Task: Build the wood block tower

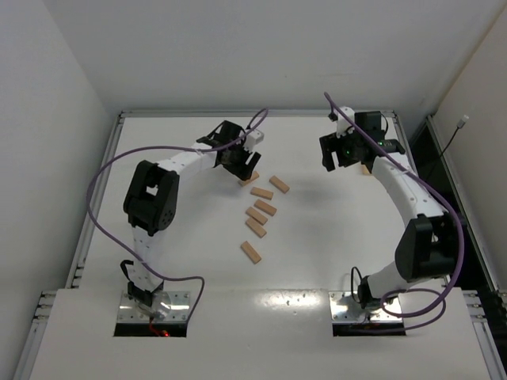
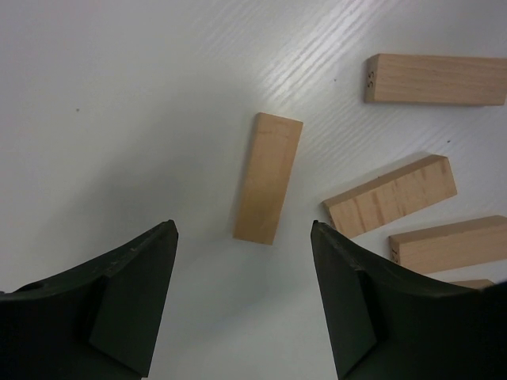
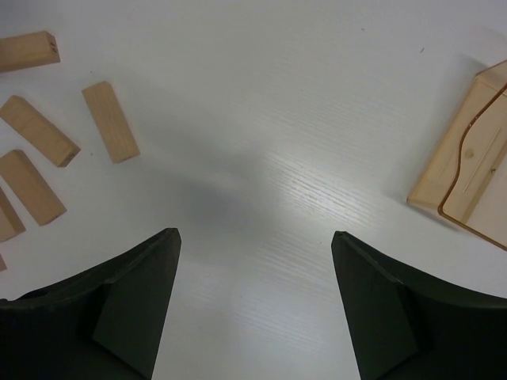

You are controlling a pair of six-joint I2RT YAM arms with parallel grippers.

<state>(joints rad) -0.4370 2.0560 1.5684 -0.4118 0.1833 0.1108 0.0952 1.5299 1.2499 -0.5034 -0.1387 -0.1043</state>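
Observation:
Several tan wood blocks lie loose and flat in the middle of the table. My left gripper hovers over the farthest one; it is open and empty. In the left wrist view this block lies lengthwise just ahead of the gripper, centred between the fingers, with other blocks to its right. My right gripper is open and empty over bare table at the far right, and its wrist view shows blocks to its left. No stacked tower shows.
A translucent orange tray, with tan wood at its edge, lies to the right of my right gripper; in the top view only a bit of it shows behind the arm. One block lies apart, nearer the bases. Walls enclose the table.

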